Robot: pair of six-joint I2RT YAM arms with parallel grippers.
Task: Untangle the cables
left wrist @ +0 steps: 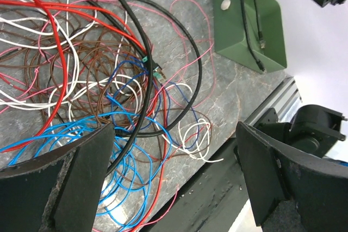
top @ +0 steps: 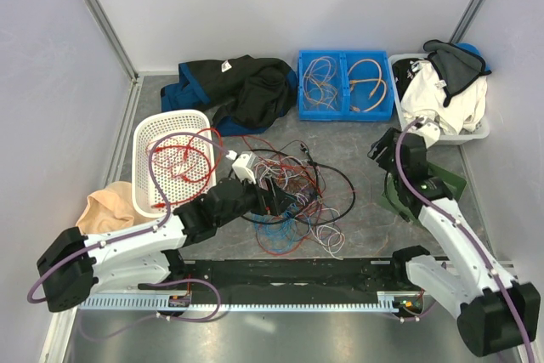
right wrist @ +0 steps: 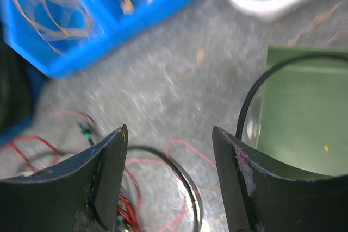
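The cables [top: 297,197] lie as a loose tangle of red, black, white, brown and blue wires on the grey table between the arms. My left gripper [top: 280,203] hovers low over the tangle's near left part. In the left wrist view it [left wrist: 174,172] is wide open, with blue wires [left wrist: 117,172] and a black cable [left wrist: 187,88] below it and nothing between the fingers. My right gripper [top: 379,149] is right of the tangle, beside a green tray [top: 442,183]. The blurred right wrist view shows it [right wrist: 168,150] open and empty above a black loop [right wrist: 182,172]. One black cable [left wrist: 251,31] lies in the green tray [left wrist: 272,36].
A white perforated basket [top: 146,138] at the left holds a red cable [top: 183,159]. A blue bin [top: 344,112] at the back holds thin wires. A white tub [top: 476,133] of clothes stands back right. A dark jacket [top: 242,87] and a beige cloth [top: 106,208] lie nearby.
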